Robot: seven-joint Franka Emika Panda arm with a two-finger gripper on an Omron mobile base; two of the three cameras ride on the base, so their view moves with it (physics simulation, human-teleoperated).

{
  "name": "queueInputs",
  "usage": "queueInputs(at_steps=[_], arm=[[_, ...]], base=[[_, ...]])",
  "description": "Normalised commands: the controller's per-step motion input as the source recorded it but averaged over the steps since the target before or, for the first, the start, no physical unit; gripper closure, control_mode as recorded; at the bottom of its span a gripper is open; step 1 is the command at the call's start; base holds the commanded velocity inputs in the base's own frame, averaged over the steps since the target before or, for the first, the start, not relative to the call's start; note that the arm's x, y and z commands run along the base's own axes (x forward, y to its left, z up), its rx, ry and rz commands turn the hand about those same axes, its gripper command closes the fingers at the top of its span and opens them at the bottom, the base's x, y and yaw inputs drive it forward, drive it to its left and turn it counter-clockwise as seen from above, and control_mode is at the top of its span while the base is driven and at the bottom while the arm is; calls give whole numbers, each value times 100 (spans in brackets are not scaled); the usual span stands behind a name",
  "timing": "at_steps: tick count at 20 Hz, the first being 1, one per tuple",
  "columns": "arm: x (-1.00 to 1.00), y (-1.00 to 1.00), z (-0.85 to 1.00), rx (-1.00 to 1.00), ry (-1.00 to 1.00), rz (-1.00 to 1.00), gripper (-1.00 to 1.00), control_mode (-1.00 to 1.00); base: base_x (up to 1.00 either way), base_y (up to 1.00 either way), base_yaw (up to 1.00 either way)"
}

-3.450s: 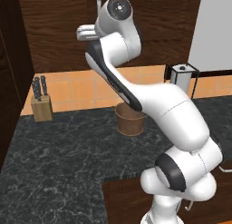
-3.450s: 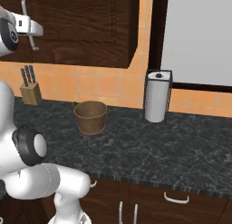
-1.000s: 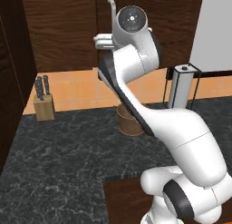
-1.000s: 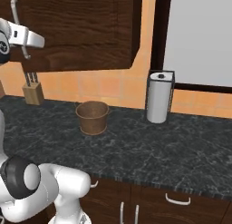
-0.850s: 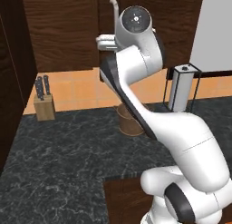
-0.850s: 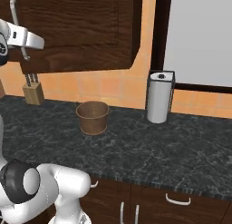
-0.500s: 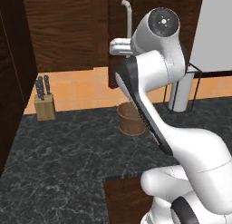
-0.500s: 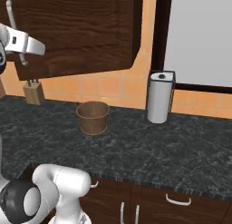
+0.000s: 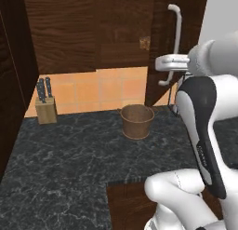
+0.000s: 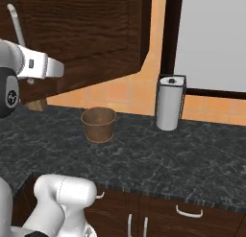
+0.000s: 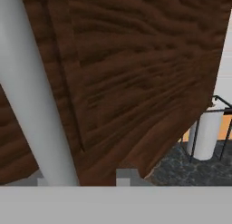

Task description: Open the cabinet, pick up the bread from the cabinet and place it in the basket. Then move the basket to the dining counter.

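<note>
The gripper is up at the silver bar handle of the cabinet, and it looks open around it: in the hand view the handle runs as a thick pale bar right between the two fingertips, with the door's dark wood grain close behind. I would call the gripper open around that handle, though the tips themselves are mostly hidden by the bar.

The cabinet door stands swung out from the wall. From the left base view its edge is turned toward me and the handle rises above the white hand. From the right base view the door hangs out over the bench as a broad dark panel, with the handle showing at its far left above the arm.

In the opened gap a small tan lump, the bread, sits up inside the cabinet, just left of the door edge.

Below, on the black marbled bench, the basket stands upright near the orange tiled wall, well under the cabinet and apart from the arm. In the right base view the basket sits left of a paper towel roll in a wire holder. A knife block stands far left against the wall.
</note>
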Motion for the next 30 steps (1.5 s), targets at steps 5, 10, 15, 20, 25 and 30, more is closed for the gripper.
queueInputs(at_steps=[5,10,15,20,25,30], arm=[[-31,-100,-45,0,-19,1,100,-100],[-4,-100,-34,0,-4,-4,100,-100],[-17,-100,-24,0,0,-2,100,-100],[-5,-100,-32,0,-3,-12,100,-100],[-40,-80,-14,5,-22,-30,100,-100],[-100,-1,17,15,-42,-14,100,-100]], base=[[0,0,0],[0,0,0],[0,0,0],[0,0,0],[0,0,0],[0,0,0]])
